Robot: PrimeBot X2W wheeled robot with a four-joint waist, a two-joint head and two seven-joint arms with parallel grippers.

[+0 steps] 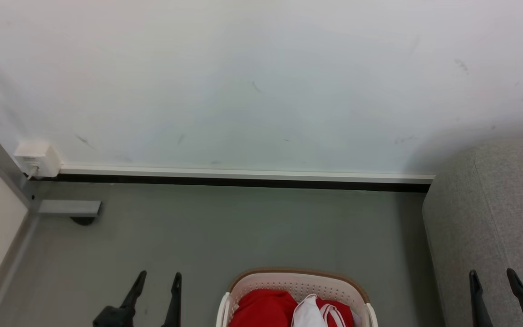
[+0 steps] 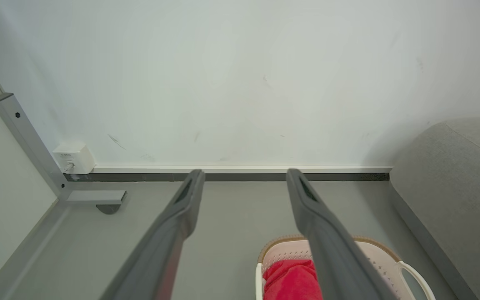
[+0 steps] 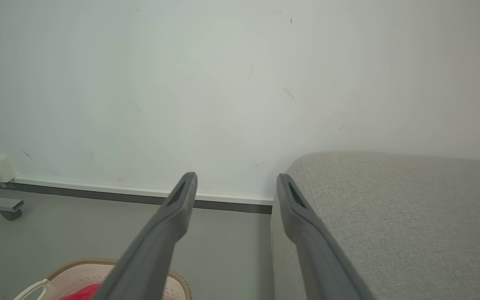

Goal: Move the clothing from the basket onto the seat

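Both jaws spread, empty; red clothing [image 1: 266, 309] heaped in basket [image 1: 298, 278].

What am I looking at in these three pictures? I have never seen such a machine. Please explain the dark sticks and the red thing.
These are a robot's three cameras. The head view looks down from its head: the dark sticks are finger pairs of its left gripper and right gripper. Each wrist view looks along one gripper's own fingers. Both grippers are open and hold nothing. On the grey floor stands a cream basket containing the red and white clothing. The grey seat stands to the robot's right, against the white wall.
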